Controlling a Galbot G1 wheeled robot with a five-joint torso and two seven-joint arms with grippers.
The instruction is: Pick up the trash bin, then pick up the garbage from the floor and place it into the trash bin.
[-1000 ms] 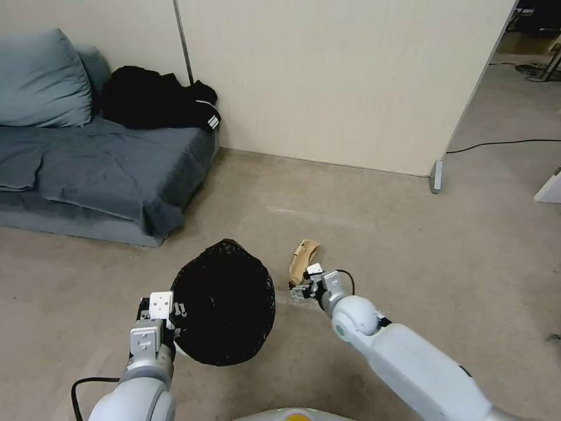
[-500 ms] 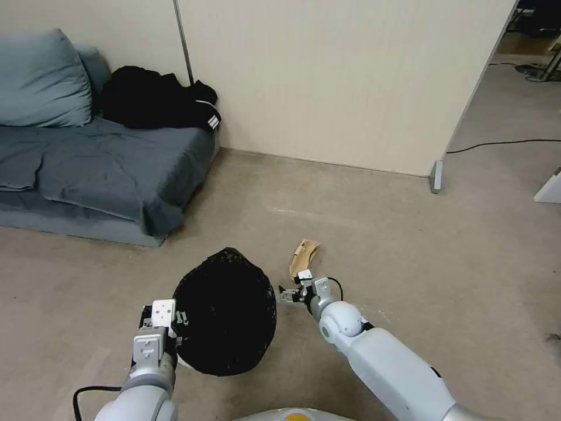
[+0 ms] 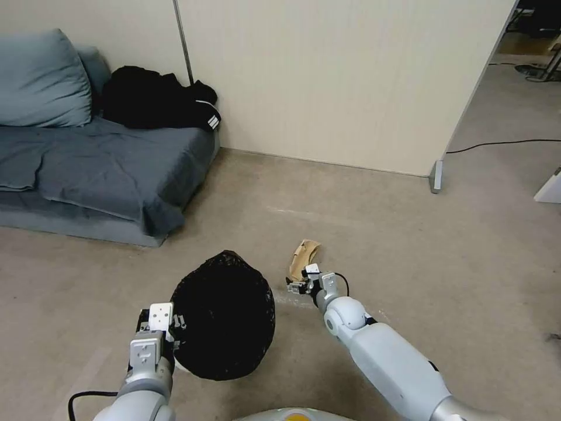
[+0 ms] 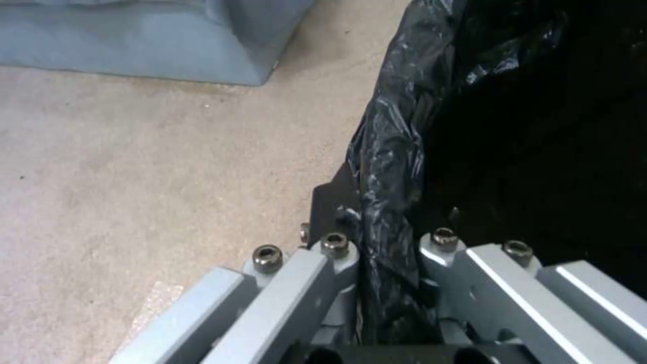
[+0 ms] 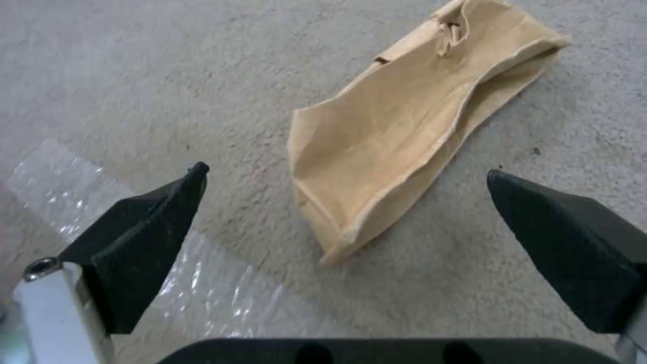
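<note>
Tan paper, flattened and creased like a small bag, lies on the carpet just ahead of the right gripper, whose two black fingers stand wide apart on either side of it, above it and not touching. A patch of clear tape is stuck flat to the carpet beside the near finger. The left gripper is clamped on the rim of the bin, pinching the black bag folded over its edge, and holds it beside the robot with the mouth turned up toward the head camera. So the bin seems already in hand, and the step now looks like the pickup of the paper. The next move would call for lowering the spread fingers around the paper's near end, closing on a fold thick enough to catch, then carrying it left over the bin's mouth. The paper is thin and lies flat, so the fingertips would likely need to press close to the carpet. Counted: one bin, one piece of paper, several tape patches, two grippers.
</note>
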